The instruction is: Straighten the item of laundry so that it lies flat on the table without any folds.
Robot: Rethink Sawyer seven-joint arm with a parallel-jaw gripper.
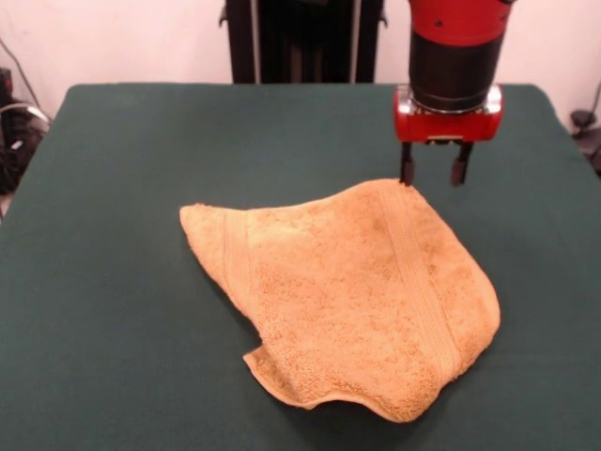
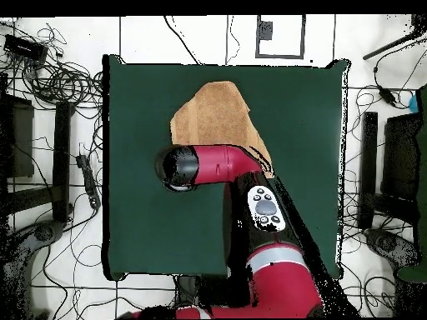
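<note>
The item of laundry [image 1: 347,291], a golden-orange terry towel, lies rumpled on the green table [image 1: 113,188], right of the middle in the front view. Part of it is folded over itself, one woven band runs down its right side, and its near hem curls up. My gripper [image 1: 433,174] hangs open just above and behind the towel's far corner, with nothing between its fingers. In the overhead view the towel [image 2: 213,117] lies toward the far edge of the table [image 2: 142,217]. There the red arm [image 2: 208,165] covers the towel's near edge and hides the gripper.
Bundles of cables [image 2: 58,79] and dark stands lie on the floor around the table. The towel's near hem lies close to the table's front edge in the front view. Green cloth stretches wide to the towel's left [image 1: 94,310].
</note>
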